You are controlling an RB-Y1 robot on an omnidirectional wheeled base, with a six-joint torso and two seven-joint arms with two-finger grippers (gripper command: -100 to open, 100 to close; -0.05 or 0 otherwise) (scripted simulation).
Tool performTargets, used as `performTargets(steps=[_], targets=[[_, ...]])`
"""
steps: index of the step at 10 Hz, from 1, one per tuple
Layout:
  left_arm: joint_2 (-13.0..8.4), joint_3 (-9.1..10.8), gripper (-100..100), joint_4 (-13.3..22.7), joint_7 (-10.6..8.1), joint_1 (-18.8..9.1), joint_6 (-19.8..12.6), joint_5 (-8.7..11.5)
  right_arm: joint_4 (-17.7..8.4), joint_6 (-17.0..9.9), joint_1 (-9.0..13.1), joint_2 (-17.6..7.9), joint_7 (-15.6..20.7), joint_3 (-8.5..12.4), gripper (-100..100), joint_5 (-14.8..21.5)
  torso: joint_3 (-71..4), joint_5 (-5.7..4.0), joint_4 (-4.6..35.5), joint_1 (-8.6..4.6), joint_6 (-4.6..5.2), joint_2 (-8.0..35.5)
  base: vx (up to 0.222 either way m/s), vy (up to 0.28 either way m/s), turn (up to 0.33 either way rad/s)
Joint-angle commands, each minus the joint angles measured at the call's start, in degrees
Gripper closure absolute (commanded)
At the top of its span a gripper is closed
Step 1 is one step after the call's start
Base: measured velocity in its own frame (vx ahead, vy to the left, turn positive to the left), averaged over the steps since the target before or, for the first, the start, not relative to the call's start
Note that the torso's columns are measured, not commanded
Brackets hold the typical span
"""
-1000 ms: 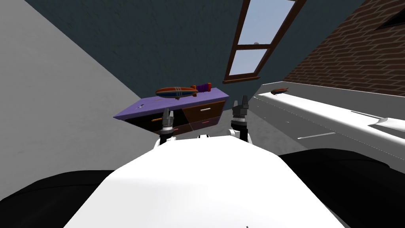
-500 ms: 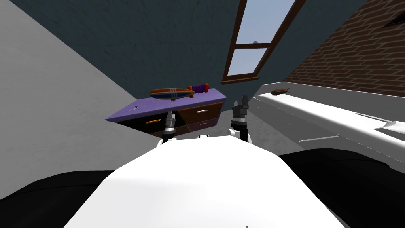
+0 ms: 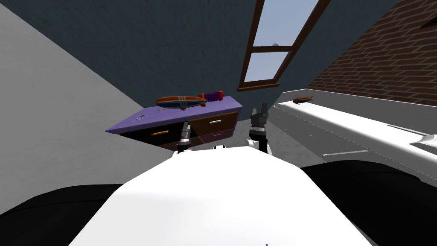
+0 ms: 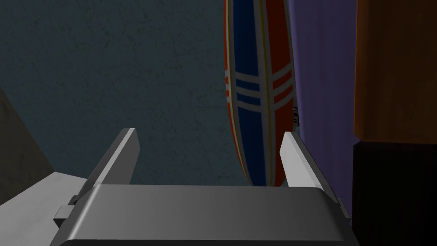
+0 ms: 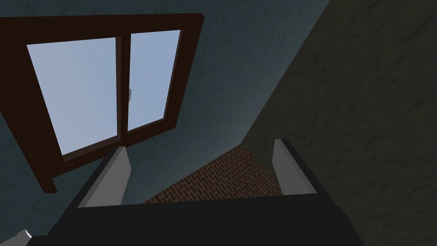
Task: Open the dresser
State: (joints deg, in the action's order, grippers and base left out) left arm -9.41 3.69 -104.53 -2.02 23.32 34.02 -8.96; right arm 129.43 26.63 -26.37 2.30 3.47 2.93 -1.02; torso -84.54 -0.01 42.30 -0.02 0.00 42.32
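Both left gripper (image 3: 185,125) and right gripper (image 3: 259,109) spread empty, dresser (image 3: 205,110) lengthwise along the wall (image 3: 149,51), drawers (image 3: 215,121) facing me.

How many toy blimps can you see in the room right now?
2. A striped blimp lies on top of the purple dresser. A second blimp rests on the white surface off to the right. Others may be hidden from these views.

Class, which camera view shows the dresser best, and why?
Head view: the whole dresser appears, purple top and brown drawer fronts with handles. The left wrist view catches a strip of purple top and a brown edge beside the toy airship. The right wrist camera points elsewhere.
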Motion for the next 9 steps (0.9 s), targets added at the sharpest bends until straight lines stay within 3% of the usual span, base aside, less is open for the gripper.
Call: performTargets(steps=[1, 9], targets=[[0.1, 0.33, -100, 3.3, -0.1, -0.6, -0.2, -0.4, 0.0, 0.0, 0.0, 0.0, 0.0, 0.0, 0, 0.0, 0.0, 0.0, 0.0, -0.03, 0.0, 0.0, 0.072, -0.111, 0.013], [1.0, 1.27, -100, 15.1, -0.12, -2.7, -0.4, -1.9, 0.0, 0.0, 0.0, 0.0, 0.0, 0.0, 0, 0.0, 0.0, 0.0, 0.0, -0.02, 0.0, 0.0, 0.075, -0.132, 0.014]])
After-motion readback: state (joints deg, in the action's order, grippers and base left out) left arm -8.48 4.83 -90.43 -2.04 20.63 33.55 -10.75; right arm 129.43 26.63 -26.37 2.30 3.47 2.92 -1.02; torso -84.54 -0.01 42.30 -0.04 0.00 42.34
